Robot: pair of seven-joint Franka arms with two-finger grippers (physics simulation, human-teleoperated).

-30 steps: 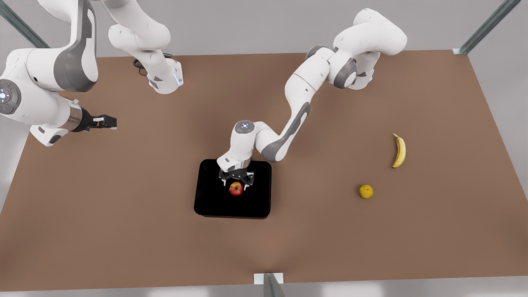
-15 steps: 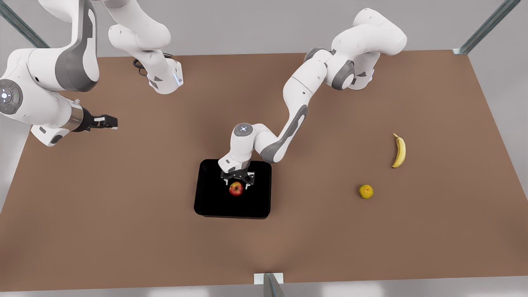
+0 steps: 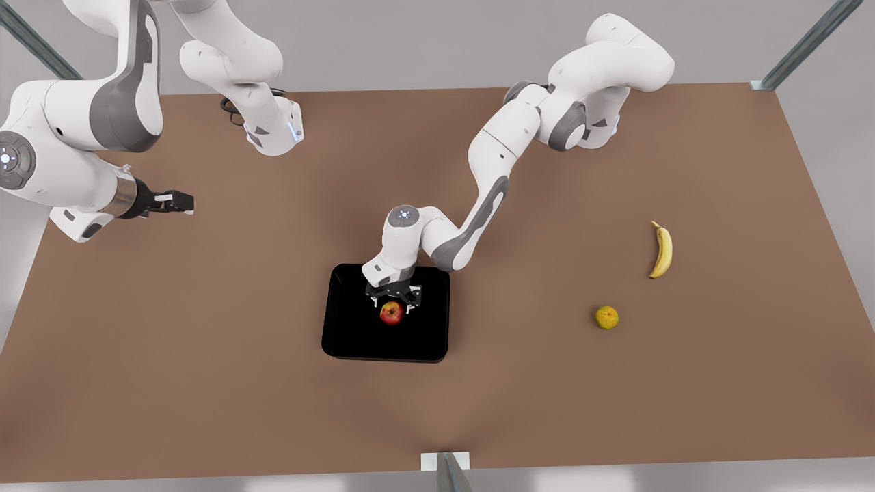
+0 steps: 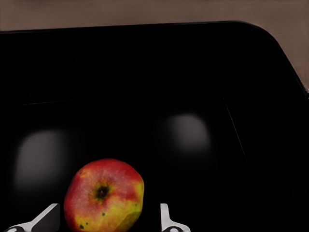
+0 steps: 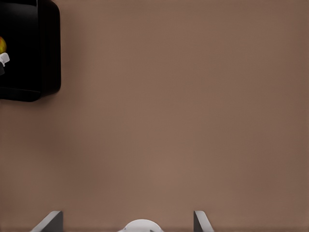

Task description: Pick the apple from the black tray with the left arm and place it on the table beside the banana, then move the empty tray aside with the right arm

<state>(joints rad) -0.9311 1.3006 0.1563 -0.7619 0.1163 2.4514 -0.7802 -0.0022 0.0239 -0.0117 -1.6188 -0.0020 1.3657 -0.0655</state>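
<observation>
The red and yellow apple (image 3: 391, 313) lies in the black tray (image 3: 355, 336) near the middle of the brown table (image 3: 225, 355). My left gripper (image 3: 393, 303) stands low over it and is open. In the left wrist view the apple (image 4: 104, 195) sits between the two fingertips (image 4: 165, 218), with a gap showing on each side. The banana (image 3: 661, 250) lies on the table far toward the front view's right. My right gripper (image 3: 179, 202) waits open above the table at the front view's left, and its wrist view catches a corner of the tray (image 5: 29, 58).
A yellow-green bumpy fruit (image 3: 606, 317) rests on the table between the tray and the banana. Both arm bases stand along the far edge. A metal post (image 3: 446, 471) rises at the near edge.
The left arm's wrist and elbow have shifted slightly, bringing the open left gripper a little lower around the apple. The apple, the tray and the right arm have stayed where they were.
</observation>
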